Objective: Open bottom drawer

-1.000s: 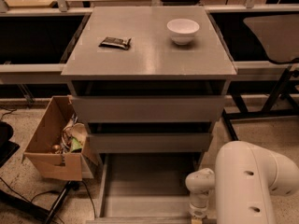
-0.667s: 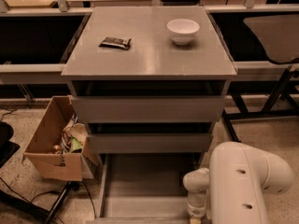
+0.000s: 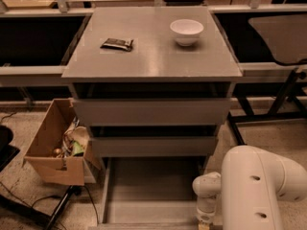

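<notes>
The grey cabinet (image 3: 152,56) has three drawer fronts. The bottom drawer (image 3: 148,190) is pulled far out toward me, and its plain grey tray interior lies bare. Above it sit the middle drawer front (image 3: 153,146) and the top drawer front (image 3: 152,111), both slightly out. My white arm (image 3: 259,190) fills the lower right. The gripper (image 3: 205,220) hangs at the drawer's front right corner, cut off by the bottom edge of the view.
A white bowl (image 3: 186,31) and a dark snack packet (image 3: 117,44) lie on the cabinet top. An open cardboard box (image 3: 55,145) with clutter stands on the floor at the left. Dark table legs (image 3: 283,99) are at the right; a black base (image 3: 7,147) at far left.
My arm has shifted slightly right. The drawers have not moved.
</notes>
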Tool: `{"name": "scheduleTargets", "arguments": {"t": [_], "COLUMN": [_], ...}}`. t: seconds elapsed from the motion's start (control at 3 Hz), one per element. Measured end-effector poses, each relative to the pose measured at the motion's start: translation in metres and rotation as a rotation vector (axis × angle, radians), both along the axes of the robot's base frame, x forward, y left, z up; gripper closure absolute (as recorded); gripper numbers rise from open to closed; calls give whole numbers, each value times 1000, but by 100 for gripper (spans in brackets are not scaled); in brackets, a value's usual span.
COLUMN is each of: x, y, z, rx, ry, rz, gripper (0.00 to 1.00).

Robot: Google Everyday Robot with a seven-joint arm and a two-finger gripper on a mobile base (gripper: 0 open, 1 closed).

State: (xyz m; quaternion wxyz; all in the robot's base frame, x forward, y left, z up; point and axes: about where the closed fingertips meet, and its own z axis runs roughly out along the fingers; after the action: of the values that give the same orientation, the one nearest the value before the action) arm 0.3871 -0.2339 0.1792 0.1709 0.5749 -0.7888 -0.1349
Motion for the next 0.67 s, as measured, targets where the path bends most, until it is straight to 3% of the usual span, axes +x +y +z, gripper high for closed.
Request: {"name": "scheduleTargets", "arguments": {"t": [0.67], "x": [-7], "y": [-15], "z": [11], "rx": [-27], "ry": [17], "rz": [-38], "gripper": [100]}}
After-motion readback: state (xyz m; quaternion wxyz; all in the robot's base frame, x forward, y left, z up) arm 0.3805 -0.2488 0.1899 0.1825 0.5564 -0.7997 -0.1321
